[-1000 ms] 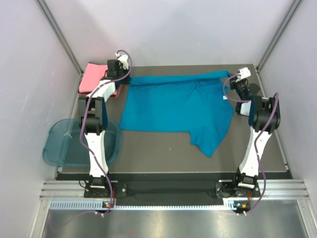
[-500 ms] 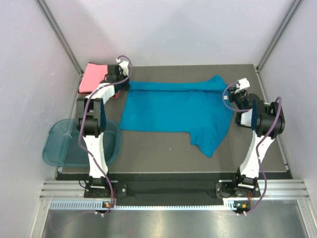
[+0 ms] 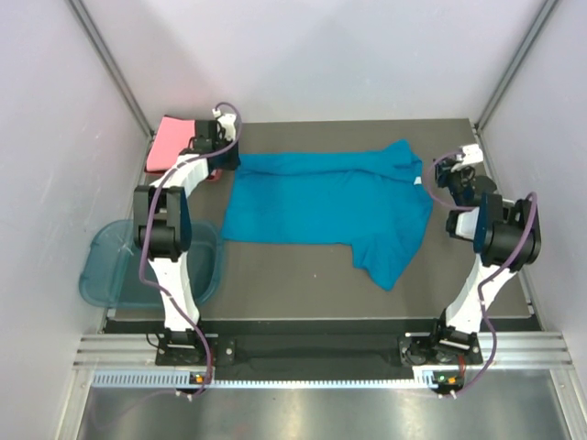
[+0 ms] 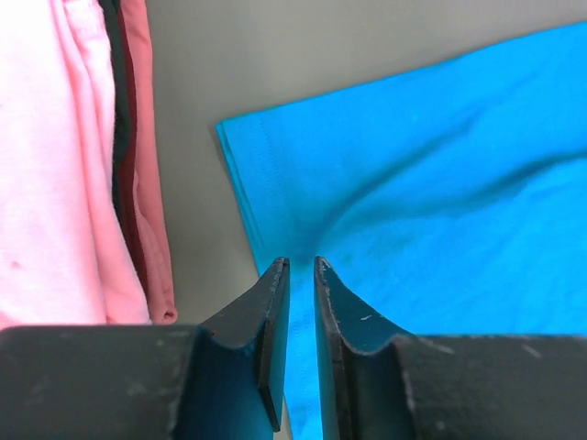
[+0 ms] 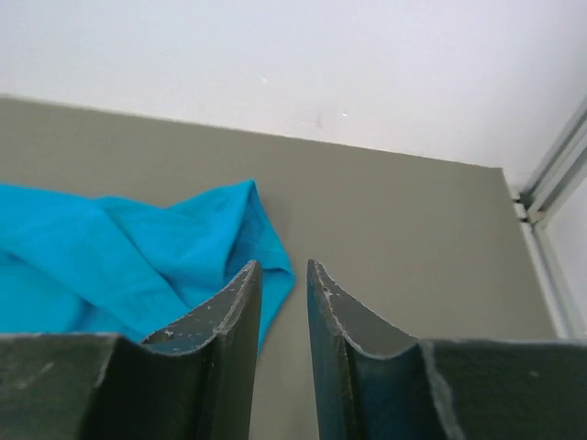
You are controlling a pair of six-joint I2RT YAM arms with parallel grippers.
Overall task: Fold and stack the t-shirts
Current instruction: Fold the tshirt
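Teal-blue t-shirt point(image 3: 321, 203) cloth lies directly under my left hand point(image 3: 229, 161). In the left wrist view the left hand point(image 4: 299, 264) has its two fingers parted by a narrow slit. Nothing is pinched between them; I see only blue cloth point(image 4: 440, 183) through the gap. They hover over the shirt's far-left corner, just inside its stitched edge. A strip of bare table point(image 4: 188, 128) separates that corner from the pink t-shirt point(image 4: 55, 156). Its layers lie stacked, with a dark band between them that I cannot identify.

My right hand point(image 3: 440, 172) is off the cloth. On its own camera the right hand point(image 5: 282, 266) shows fingers a little apart and empty, with grey table point(image 5: 394, 238) in the gap. A rumpled point of the teal shirt point(image 5: 119, 247) sits just left of the fingertips. Beyond are the white back wall point(image 5: 275, 55) and a metal frame post point(image 5: 550, 165) at the right.

From overhead, the teal shirt spreads across the far half of the table point(image 3: 303, 275), with one sleeve trailing toward the near side. The pink t-shirt point(image 3: 170, 142) sits at the far-left corner, close behind the left arm. A translucent blue tub point(image 3: 96, 261) overhangs the table's left edge, partly behind that arm and almost touching the teal shirt.
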